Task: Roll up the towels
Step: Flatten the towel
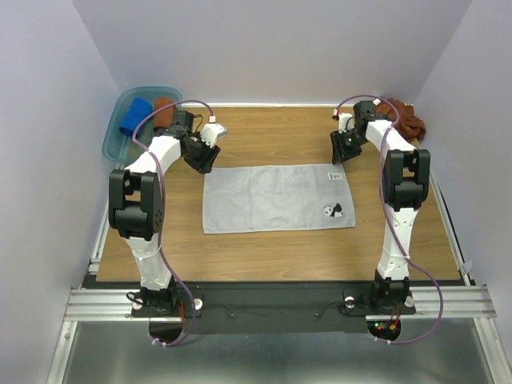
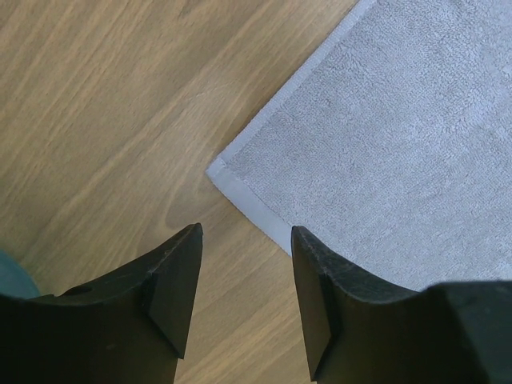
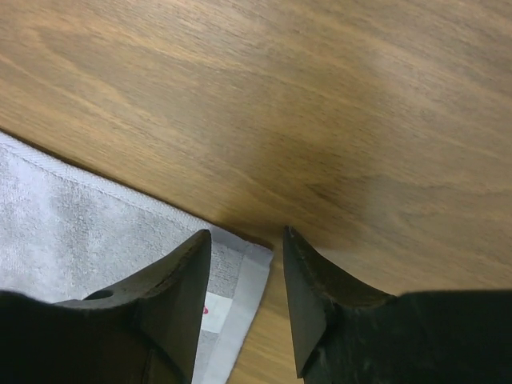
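Observation:
A light grey towel (image 1: 276, 198) lies spread flat in the middle of the wooden table. My left gripper (image 1: 205, 157) hovers low over its far left corner. In the left wrist view the left gripper (image 2: 245, 236) is open, and the grey towel (image 2: 384, 144) has its corner just ahead of the fingertips, with the right finger over its hem. My right gripper (image 1: 341, 150) is at the far right corner. It (image 3: 246, 236) is open and straddles the corner of the grey towel (image 3: 80, 232), which is not pinched. A rust-brown towel (image 1: 405, 118) lies crumpled at the back right.
A translucent blue tub (image 1: 120, 136) stands at the back left behind the left arm, holding a blue roll (image 1: 134, 116) and an orange-brown roll (image 1: 162, 106). White walls close in the table on three sides. A small tag (image 1: 335, 175) and a panda mark (image 1: 334, 211) show on the grey towel's right end.

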`<state>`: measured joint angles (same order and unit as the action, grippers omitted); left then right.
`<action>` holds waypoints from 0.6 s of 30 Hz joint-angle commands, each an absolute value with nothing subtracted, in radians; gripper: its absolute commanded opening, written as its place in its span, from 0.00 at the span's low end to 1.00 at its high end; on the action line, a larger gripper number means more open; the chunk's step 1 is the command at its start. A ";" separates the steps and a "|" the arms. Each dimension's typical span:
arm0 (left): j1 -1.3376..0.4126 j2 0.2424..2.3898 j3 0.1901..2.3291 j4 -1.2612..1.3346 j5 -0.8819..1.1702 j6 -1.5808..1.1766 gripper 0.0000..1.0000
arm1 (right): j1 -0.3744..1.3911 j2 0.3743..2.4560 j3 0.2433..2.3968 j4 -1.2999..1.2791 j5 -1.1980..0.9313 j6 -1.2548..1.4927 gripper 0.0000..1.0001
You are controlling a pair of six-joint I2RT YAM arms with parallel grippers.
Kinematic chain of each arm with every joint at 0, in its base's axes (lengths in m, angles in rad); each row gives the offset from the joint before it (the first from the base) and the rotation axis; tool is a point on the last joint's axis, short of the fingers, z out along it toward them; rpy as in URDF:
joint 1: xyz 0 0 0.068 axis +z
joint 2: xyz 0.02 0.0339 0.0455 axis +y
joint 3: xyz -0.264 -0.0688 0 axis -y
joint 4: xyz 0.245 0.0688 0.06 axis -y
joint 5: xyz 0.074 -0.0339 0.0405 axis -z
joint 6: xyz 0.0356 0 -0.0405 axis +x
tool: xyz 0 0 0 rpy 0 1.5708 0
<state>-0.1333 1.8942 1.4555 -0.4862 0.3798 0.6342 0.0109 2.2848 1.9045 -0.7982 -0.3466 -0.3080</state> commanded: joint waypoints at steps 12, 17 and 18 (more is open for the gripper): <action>-0.126 1.936 1.517 -0.486 0.347 0.607 0.58 | 0.029 2.240 1.807 -0.749 -0.302 -0.360 0.37; -0.126 1.970 1.543 -0.500 0.364 0.595 0.59 | 0.031 2.214 1.784 -0.756 -0.302 -0.361 0.40; -0.126 1.980 1.548 -0.502 0.367 0.594 0.59 | 0.031 2.210 1.781 -0.756 -0.301 -0.365 0.47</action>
